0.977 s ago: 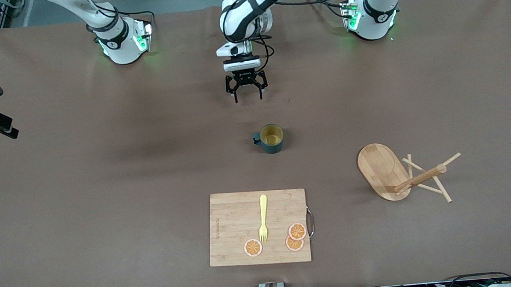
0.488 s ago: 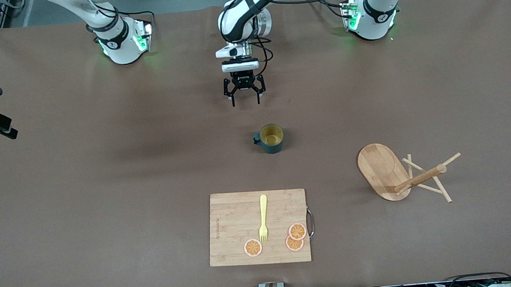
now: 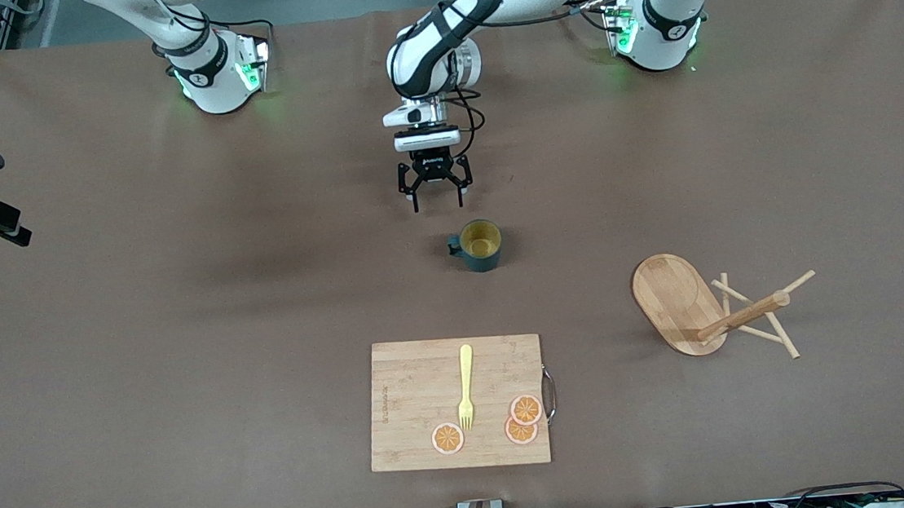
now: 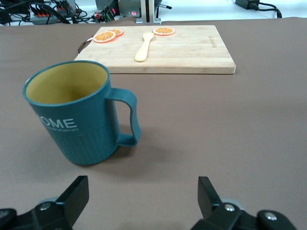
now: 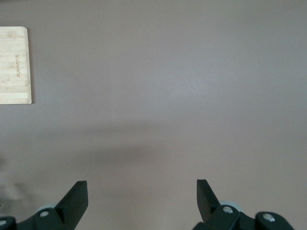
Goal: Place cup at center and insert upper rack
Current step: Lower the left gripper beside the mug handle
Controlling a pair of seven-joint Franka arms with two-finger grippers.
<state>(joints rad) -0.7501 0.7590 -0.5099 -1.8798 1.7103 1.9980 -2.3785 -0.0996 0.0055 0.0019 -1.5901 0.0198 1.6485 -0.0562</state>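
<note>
I'm on the first step here, the approach to the cup, nothing gripped yet. My left gripper hangs low over bare tabletop, just on the robot-base side of the cup, with its fingers spread wide and nothing between them. In the left wrist view the cup stands upright right ahead of the spread fingers, handle turned sideways, white lettering facing me.

The cup stands near the middle of the tabletop, well in from every edge. I can see straight into it: mustard inside, and it looks empty.

The rack lies tipped on its side toward the left arm's end of the tabletop, nearer the front edge than the cup, oval base up on edge, post and pegs pointing out flat. It's well apart from the cup.

The cutting board sits by the front edge, carrying a yellow fork and three orange slices.

My right gripper is partly cut off at the left edge of the front view; its own camera shows its fingers spread over bare tabletop with a corner of the board at the margin. That arm waits.

Next move, as I judge it: ease the left gripper forward and down so the fingers straddle the cup's wall or handle, then close. The handle side is the risk; a nudge could spin or tip it.
</note>
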